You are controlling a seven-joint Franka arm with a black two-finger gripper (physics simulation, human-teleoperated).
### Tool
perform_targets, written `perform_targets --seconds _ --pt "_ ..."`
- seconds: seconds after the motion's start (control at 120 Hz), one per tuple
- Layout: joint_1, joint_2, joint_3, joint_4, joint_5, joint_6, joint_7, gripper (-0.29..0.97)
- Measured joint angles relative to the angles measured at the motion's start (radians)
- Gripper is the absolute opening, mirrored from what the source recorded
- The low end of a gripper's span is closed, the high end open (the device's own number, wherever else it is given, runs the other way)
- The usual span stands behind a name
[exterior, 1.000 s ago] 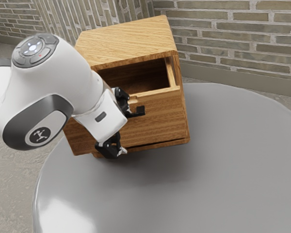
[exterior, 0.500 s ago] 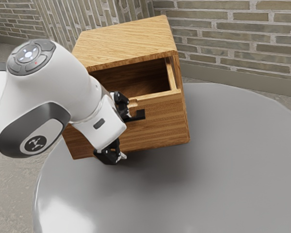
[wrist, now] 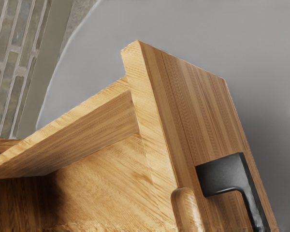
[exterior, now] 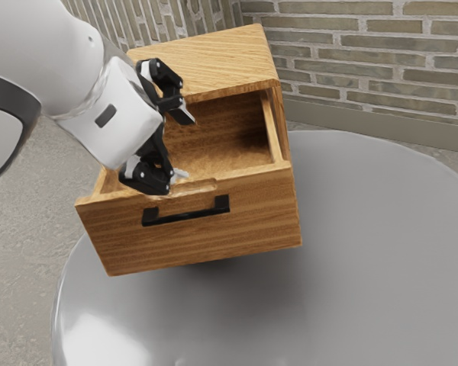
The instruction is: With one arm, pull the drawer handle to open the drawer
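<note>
The wooden cabinet (exterior: 206, 65) stands on the round grey table (exterior: 366, 267), and its drawer (exterior: 237, 221) is pulled far out toward the table's front. The black bar handle (exterior: 185, 211) on the drawer front is free. My gripper (exterior: 185, 146) hangs open above the drawer's front edge, over the inside of the drawer, with its fingers spread wide and nothing between them. One fingertip (exterior: 175, 174) is close to the notch in the top of the front panel. In the wrist view the handle (wrist: 229, 180) and the drawer front (wrist: 193, 111) lie just below my hand.
A brick wall (exterior: 366, 53) runs behind the table. Bare grey tabletop (wrist: 222, 34) spreads in front of the drawer and toward the exterior view's right. My white arm (exterior: 53, 69) covers the upper left of the exterior view.
The drawer has slid much farther out of the cabinet. My gripper has come off the handle and risen above the drawer's front edge.
</note>
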Motion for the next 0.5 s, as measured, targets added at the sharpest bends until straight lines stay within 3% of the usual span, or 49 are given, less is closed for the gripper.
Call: perform_targets --seconds 0.267,0.342,0.425,0.5 --pt "0.010 0.008 0.017 0.040 -0.002 -0.086 0.001 0.65" --pt "0.013 0.078 0.087 0.168 -0.031 -0.152 -0.010 0.66" --pt "0.015 0.228 0.232 0.389 -0.096 -0.305 -0.073 0.67" --pt "0.019 0.290 0.288 0.466 -0.132 -0.433 -0.136 0.67"
